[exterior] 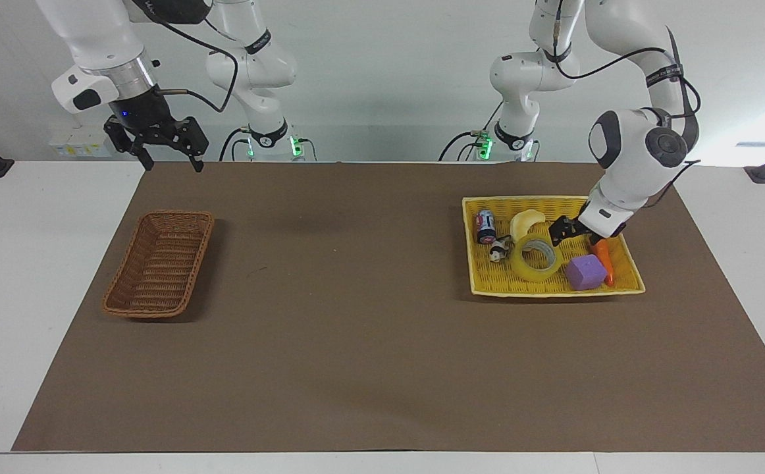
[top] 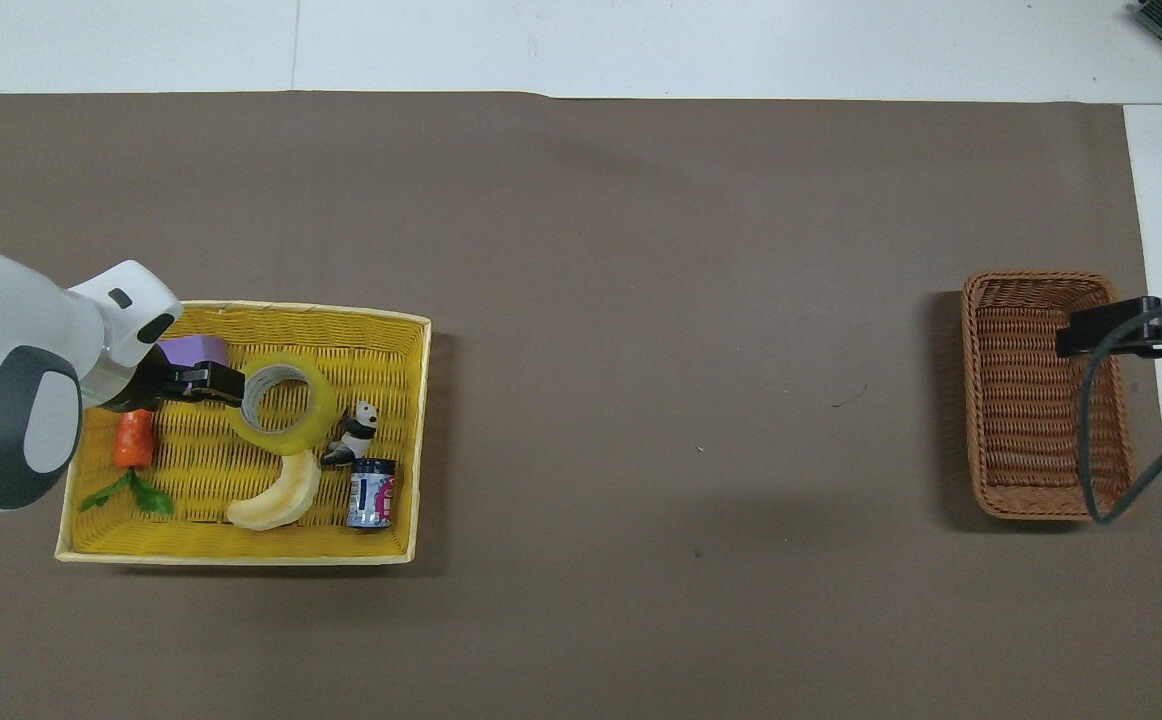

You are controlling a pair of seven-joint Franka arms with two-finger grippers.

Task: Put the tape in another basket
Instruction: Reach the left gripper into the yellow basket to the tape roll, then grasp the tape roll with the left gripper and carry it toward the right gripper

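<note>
We bend our left arm down low, and its wrist tips toward the middle of the desk. Our left claw (exterior: 570,232) hangs at the end of it with its fingers (top: 209,381) apart. Our right arm waits up high. Its right claw (exterior: 170,150) points down, and its fingers are spread wide.

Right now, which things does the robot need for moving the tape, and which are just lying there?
For the job:
tape
brown basket
left claw, over the yellow basket beside the tape

Just lying there, in the yellow basket:
banana
carrot
purple block
panda toy
small can
</note>
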